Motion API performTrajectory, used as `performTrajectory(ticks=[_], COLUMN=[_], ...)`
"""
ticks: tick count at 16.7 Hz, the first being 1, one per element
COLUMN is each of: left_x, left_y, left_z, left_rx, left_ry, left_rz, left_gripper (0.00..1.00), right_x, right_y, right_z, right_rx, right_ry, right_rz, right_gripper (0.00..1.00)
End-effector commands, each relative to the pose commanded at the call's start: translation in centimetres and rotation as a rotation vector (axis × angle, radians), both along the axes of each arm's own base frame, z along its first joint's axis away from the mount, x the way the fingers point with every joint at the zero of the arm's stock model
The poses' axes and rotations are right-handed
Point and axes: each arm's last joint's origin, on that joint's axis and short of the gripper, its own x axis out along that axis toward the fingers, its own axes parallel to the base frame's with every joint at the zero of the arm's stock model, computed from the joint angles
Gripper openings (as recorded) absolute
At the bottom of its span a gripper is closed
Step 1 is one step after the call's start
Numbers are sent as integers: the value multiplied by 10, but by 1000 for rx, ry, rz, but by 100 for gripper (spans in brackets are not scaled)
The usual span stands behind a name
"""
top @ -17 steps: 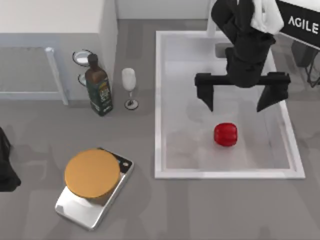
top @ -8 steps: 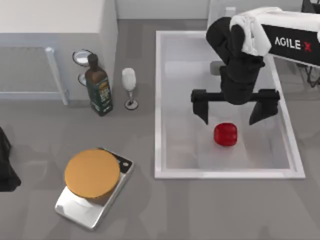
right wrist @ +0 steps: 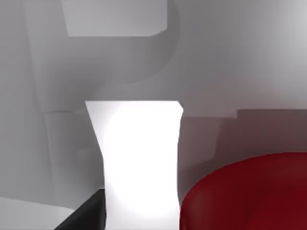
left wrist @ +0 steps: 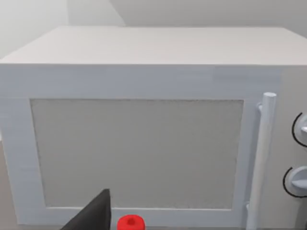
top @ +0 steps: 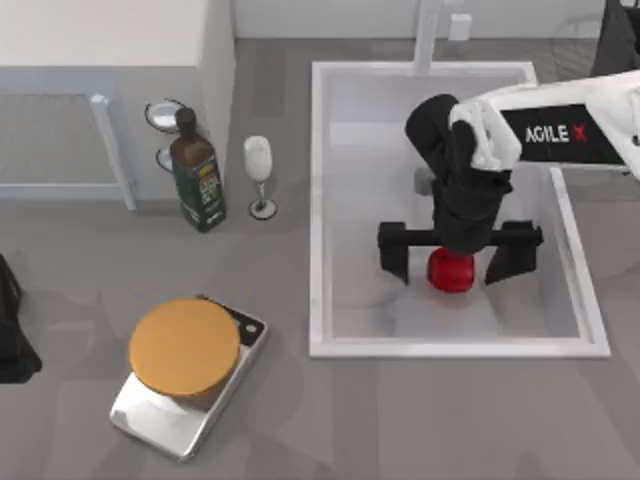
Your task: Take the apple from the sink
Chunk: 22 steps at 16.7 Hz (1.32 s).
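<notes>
Apple point(top: 451, 272): on the pale floor of the sink, toward its front, about midway across; the right wrist view shows it large and dark red point(right wrist: 249, 191).
Sink point(top: 318, 200): white basin on the right half of the tabletop point(top: 420, 420).
Right hand point(top: 458, 262): lowered into the sink over the apple, fingers spread wide, one on each side of the fruit and not touching it (the apple sits in the gap between them).
Left arm point(top: 12, 330): parked at the left edge of the tabletop; whether its hand is open I cannot tell.
Microwave point(left wrist: 144, 120): white, at the far left, facing the left wrist camera.
Oil bottle point(top: 196, 172): upright beside the microwave.
Wine glass point(top: 258, 172): just right of the bottle, left of the sink.
Scale point(top: 186, 372): silver, with a round orange top, front left of the sink.
</notes>
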Motion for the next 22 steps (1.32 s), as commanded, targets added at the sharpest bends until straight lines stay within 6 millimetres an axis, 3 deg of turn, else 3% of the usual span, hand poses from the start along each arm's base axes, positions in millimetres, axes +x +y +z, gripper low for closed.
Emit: performTrajectory(ticks=[3,16,22], left_x=[0,0,0], left_y=[0,0,0], left_z=[0,0,0], left_rx=[0,0,0], left_ry=[0,0,0], left_rz=[0,0,0], left_gripper=[100,100,100], right_x=[0,0,0], right_y=[0,0,0], right_z=[0,0,0], right_rx=[0,0,0], right_ry=[0,0,0], right_rz=[0,0,0], right_gripper=[100,2,0])
